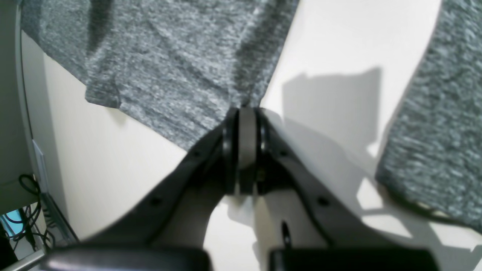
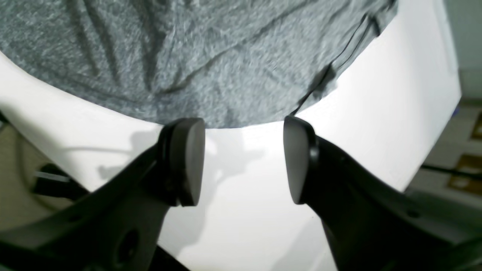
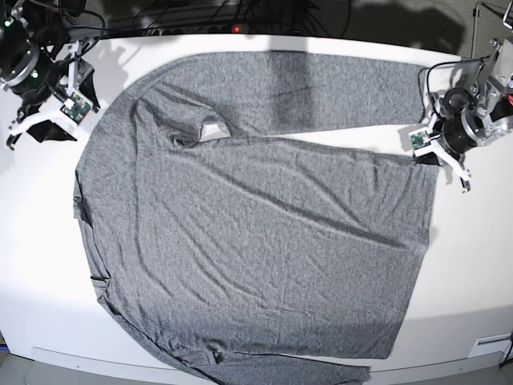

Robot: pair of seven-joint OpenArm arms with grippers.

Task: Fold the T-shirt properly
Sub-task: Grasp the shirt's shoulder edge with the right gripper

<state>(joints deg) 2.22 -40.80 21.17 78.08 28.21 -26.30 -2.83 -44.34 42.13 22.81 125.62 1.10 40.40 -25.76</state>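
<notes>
Large heather-grey long-sleeved knit T-shirt [image 3: 256,241] of soft mottled fabric spread nearly flat across the white table top [image 3: 473,265], rippled by shallow diagonal creases over the body. Small patch of white table [image 3: 212,131] showing through a gap between sleeve and body. One sleeve [image 3: 321,88] folded straight along the far edge of the table, reaching toward the left gripper [image 3: 423,152]. Left gripper [image 1: 246,113] pinched tight on a fold of the grey fabric [image 1: 177,75] at the corner of the hem, pads pressed together with cloth rising directly ahead of the fingertips; another stretch of the same knit lying off to one side of that hand, apart from it across bare table. Right gripper [image 2: 243,158] spread wide and holding nothing, jaws hovering over bare white surface just short of the curved fabric edge [image 2: 211,67], which lies immediately beyond the fingertips; both pads well above the cloth. In the base view, right gripper [image 3: 50,119] just beside the shoulder end of the garment.
</notes>
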